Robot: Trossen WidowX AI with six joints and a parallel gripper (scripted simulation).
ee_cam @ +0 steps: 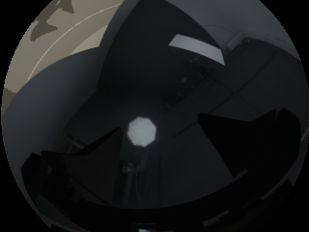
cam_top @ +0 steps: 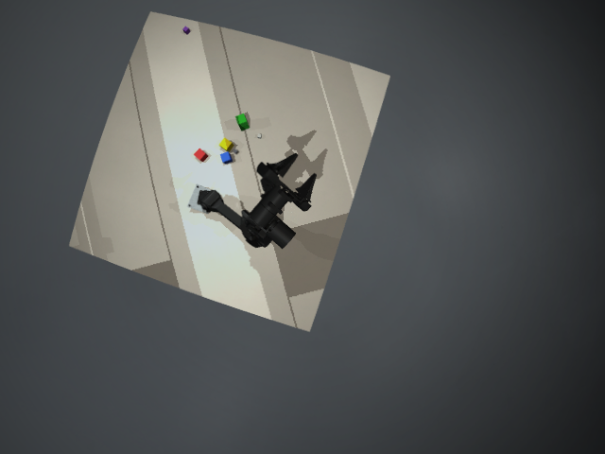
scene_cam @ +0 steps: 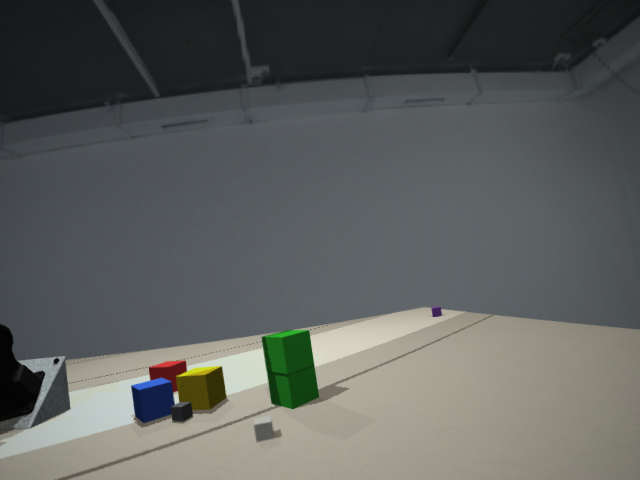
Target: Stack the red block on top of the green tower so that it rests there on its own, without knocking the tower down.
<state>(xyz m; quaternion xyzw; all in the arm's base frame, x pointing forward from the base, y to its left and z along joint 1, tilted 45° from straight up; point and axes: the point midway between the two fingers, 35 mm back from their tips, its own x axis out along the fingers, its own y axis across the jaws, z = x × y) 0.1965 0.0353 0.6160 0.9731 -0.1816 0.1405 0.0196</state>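
The red block [cam_top: 200, 155] [scene_cam: 167, 370] lies on the table left of the other blocks. The green tower [cam_top: 241, 121] [scene_cam: 290, 368] is two green blocks stacked upright. My gripper [cam_top: 302, 173] is open and empty. It hangs high over the table, to the right of the blocks and well away from the red block and the tower. The wrist view shows mostly dark background and a strip of table; no blocks appear in it.
A yellow block [cam_top: 225, 144] [scene_cam: 201, 386] and a blue block [cam_top: 225, 157] [scene_cam: 151, 399] sit between the red block and the tower. A small dark cube [scene_cam: 181, 411], a small grey cube [cam_top: 258, 135] [scene_cam: 264, 429] and a far purple cube [cam_top: 185, 30] [scene_cam: 436, 311] lie on the table. The arm's base [cam_top: 197, 198] [scene_cam: 46, 388] stands near the blocks.
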